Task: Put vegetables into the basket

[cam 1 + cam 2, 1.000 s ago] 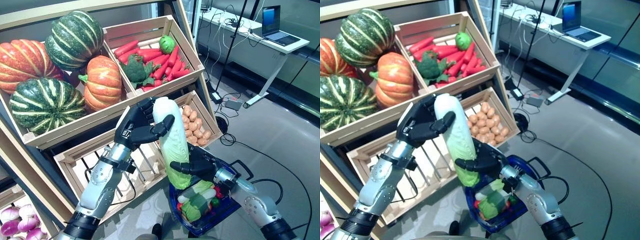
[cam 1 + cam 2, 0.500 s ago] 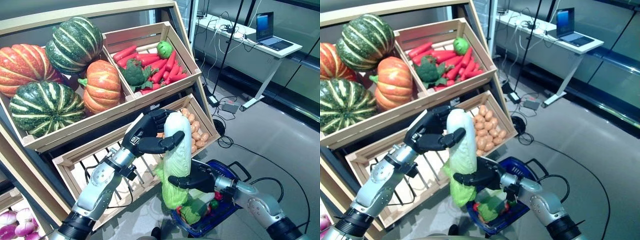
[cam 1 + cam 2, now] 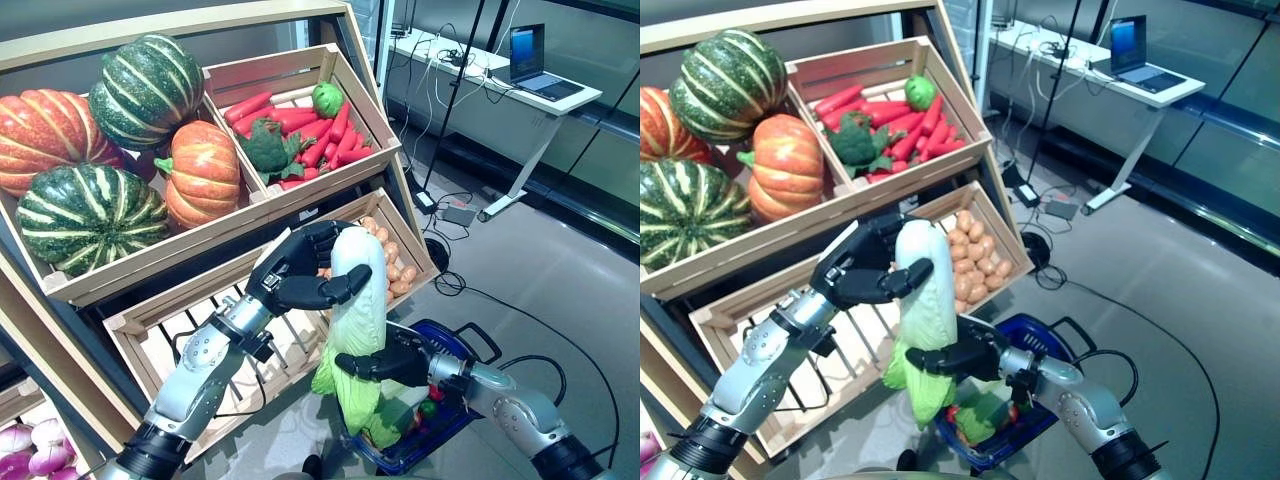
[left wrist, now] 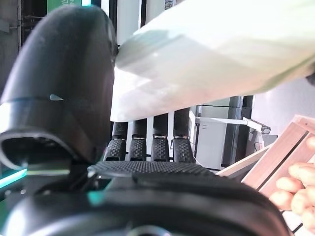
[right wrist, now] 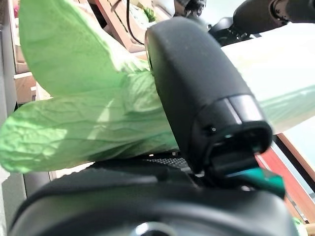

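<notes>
A long napa cabbage, white at the top and leafy green at the bottom, hangs upright in front of the wooden stand. My left hand is curled round its white upper end; the left wrist view shows the thumb over the pale stalk. My right hand is curled round its green lower part, with the thumb across the leaves. The leafy tip hangs beside the left rim of the blue basket, which stands on the floor with green and red vegetables in it.
The slanted wooden stand with its crates rises behind and to the left of the cabbage. A slatted crate sits just left of my left arm. A white desk with a laptop stands far right, with cables on the grey floor.
Both hands have carried the cabbage slightly right at about the same height; its leafy tip now shows lower in the view beside the basket. The camera view shifted as well.
</notes>
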Controlling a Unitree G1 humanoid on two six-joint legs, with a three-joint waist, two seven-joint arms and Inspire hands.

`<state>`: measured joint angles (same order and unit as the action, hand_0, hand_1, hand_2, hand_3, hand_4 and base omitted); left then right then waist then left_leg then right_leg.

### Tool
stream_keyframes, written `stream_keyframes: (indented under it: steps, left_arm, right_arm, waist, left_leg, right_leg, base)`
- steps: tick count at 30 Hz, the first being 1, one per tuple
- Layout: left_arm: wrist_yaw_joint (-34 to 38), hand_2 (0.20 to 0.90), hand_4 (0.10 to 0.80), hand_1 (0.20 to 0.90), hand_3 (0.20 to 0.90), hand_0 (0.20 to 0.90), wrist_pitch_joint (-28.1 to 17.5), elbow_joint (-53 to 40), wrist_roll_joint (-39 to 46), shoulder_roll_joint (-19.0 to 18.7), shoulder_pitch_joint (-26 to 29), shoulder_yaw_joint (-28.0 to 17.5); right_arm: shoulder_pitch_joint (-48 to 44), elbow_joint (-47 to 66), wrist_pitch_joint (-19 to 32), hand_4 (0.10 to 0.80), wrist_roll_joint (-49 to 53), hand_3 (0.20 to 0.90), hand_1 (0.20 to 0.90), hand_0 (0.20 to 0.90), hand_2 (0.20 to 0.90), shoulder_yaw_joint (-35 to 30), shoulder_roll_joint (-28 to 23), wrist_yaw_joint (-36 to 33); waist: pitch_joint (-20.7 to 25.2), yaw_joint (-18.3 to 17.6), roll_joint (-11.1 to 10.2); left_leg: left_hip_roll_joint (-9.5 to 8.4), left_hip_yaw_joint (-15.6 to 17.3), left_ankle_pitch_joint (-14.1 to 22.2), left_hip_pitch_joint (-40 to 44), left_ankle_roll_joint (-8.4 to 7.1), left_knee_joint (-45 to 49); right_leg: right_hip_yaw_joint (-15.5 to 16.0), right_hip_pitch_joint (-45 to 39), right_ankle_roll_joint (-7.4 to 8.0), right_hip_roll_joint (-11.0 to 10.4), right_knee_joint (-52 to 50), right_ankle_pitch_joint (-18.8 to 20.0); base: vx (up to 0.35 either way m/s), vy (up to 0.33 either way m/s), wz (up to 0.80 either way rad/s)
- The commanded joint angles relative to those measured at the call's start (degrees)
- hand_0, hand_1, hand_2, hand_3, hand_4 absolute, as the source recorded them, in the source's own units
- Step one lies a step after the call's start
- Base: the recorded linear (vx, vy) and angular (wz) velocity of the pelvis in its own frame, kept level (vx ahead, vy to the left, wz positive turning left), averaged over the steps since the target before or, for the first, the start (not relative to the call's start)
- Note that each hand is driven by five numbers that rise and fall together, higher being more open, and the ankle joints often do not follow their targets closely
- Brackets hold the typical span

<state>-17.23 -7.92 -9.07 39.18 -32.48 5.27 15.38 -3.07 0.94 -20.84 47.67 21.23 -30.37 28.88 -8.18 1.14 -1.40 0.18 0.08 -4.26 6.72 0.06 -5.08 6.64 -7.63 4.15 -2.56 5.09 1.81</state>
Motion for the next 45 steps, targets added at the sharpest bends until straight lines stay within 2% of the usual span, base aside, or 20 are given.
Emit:
stream_keyframes:
  steps: [1,12,18,24,28,31,33,36,40,42,45]
  left_arm:
    - [0.6,0.9,0.8,0.9,0.9,0.9,-6.0,-7.3,4.0,2.7,6.0,-2.5]
    - [0.2,0.9,0.8,0.9,0.9,0.9,-2.4,-7.2,9.0,3.8,0.9,-9.3]
    - [1.2,0.9,0.8,0.9,0.9,0.9,-1.4,-6.6,9.6,5.8,-1.1,-12.8]
    - [2.3,0.9,0.8,0.9,0.9,0.9,-1.3,-6.4,10.0,7.4,-3.1,-15.4]
    - [3.4,0.9,0.8,0.9,0.9,0.9,-5.5,-5.2,10.5,7.5,-1.8,-15.1]
    - [4.7,0.9,0.8,0.9,0.9,0.9,-9.0,-3.7,11.4,7.9,1.8,-14.3]
    - [6.8,0.9,0.8,0.9,0.9,0.9,-11.8,-2.9,12.0,8.1,3.2,-14.0]
    - [7.8,0.9,0.8,0.9,0.9,0.9,-14.2,-2.3,12.1,8.2,3.5,-14.1]
    - [6.4,0.9,0.8,0.9,0.9,0.9,-17.8,-2.2,12.7,8.5,4.8,-13.3]
    - [7.7,0.9,0.8,0.9,0.9,0.9,-19.3,-1.7,11.7,8.8,6.0,-12.4]
    - [8.1,0.9,0.8,0.9,0.9,0.9,-20.9,-0.8,12.5,9.5,8.3,-11.5]
  right_arm:
    - [-1.6,1.7,5.3,0.4,4.7,0.3,0.3,0.3,0.3,-0.5,2.8,-1.9]
    - [2.4,3.6,12.8,0.4,7.8,0.3,0.3,0.3,0.3,-8.3,5.4,-7.5]
    - [4.3,4.1,17.4,0.4,10.0,0.3,0.3,0.3,0.3,-13.4,8.3,-10.1]
    - [5.7,5.4,25.8,0.4,12.1,0.3,0.3,0.3,0.3,-17.9,12.3,-16.5]
    - [3.4,5.1,31.6,0.4,12.6,0.3,0.3,0.3,0.3,-18.6,12.8,-19.3]
    - [-0.8,2.3,36.1,0.4,13.0,0.3,0.3,0.3,0.3,-19.6,13.0,-20.7]
    - [-3.2,0.3,39.4,0.4,12.3,0.3,0.3,0.3,0.3,-21.0,12.8,-24.9]
    - [-4.0,-1.8,41.9,0.4,11.1,0.3,0.3,0.3,0.3,-21.8,12.9,-28.2]
    - [-6.3,-5.5,46.8,0.4,16.2,0.3,0.3,0.3,0.3,-23.3,13.5,-30.0]
    - [-7.7,-6.6,50.4,0.4,13.0,0.3,0.3,0.3,0.3,-23.7,13.7,-34.8]
    - [-11.0,-9.0,51.2,0.4,11.5,0.3,0.3,0.3,0.3,-24.2,13.1,-38.9]
  waist:
    - [4.5,0.7,-1.0]
    - [4.2,0.3,-0.7]
    - [3.9,0.0,-0.7]
    - [2.6,-0.2,-0.3]
    - [-0.7,-0.3,0.5]
    - [-5.9,-0.7,1.4]
    - [-9.8,-0.9,2.2]
    - [-12.0,-0.8,2.5]
    - [-16.6,0.0,2.6]
    - [-18.3,0.1,2.8]
    - [-20.8,0.5,3.0]
  left_leg:
    - [-1.69,-0.6,6.7,1.4,-0.4,0.3]
    - [-1.3,-0.8,6.3,0.9,-0.56,0.1]
    - [-1.0,-0.7,6.1,0.2,-0.71,0.1]
    - [-0.72,-1.2,5.4,-1.9,-0.91,0.1]
    - [-0.71,-1.1,4.9,-5.7,-0.85,1.1]
    - [-0.89,-1.5,4.0,-10.7,-0.91,3.3]
    - [-1.28,-2.0,3.4,-14.0,-1.03,5.6]
    - [-1.34,-2.1,3.0,-16.0,-1.15,6.8]
    - [-1.61,-2.4,2.5,-21.1,-1.53,9.5]
    - [-1.85,-2.2,2.5,-24.0,-1.72,11.8]
    - [-2.66,-2.4,2.9,-28.3,-1.52,15.9]
  right_leg:
    - [0.3,-0.4,3.13,-3.0,-0.6,-0.1]
    - [0.4,-0.1,2.88,-2.7,-0.2,0.0]
    - [0.7,0.4,2.71,-2.4,-0.1,-0.1]
    - [0.9,2.3,2.29,-2.0,-0.7,-0.4]
    - [0.7,6.8,1.54,-1.5,-3.7,-1.7]
    - [1.2,12.3,0.63,-1.1,-7.7,-2.3]
    - [1.1,15.4,-0.03,-0.6,-10.3,-2.6]
    - [1.3,17.2,-0.4,-0.4,-11.6,-2.8]
    - [2.0,20.9,-1.11,0.1,-13.3,-2.8]
    - [2.6,23.3,-1.3,0.0,-15.1,-2.9]
    - [2.9,27.5,-1.53,-0.5,-19.1,-3.3]
  base:
    - [0.0,0.0,0.0]
    - [0.0,0.0,0.0]
    - [0.0,-0.005,0.0]
    - [-0.034,-0.02,0.02]
    - [-0.219,0.0,0.04]
    - [-0.371,0.034,0.05]
    - [-0.305,0.031,0.06]
    - [-0.145,-0.018,0.03]
    - [-0.219,-0.073,0.04]
    - [-0.136,-0.031,0.0]
    - [-0.152,-0.029,0.02]
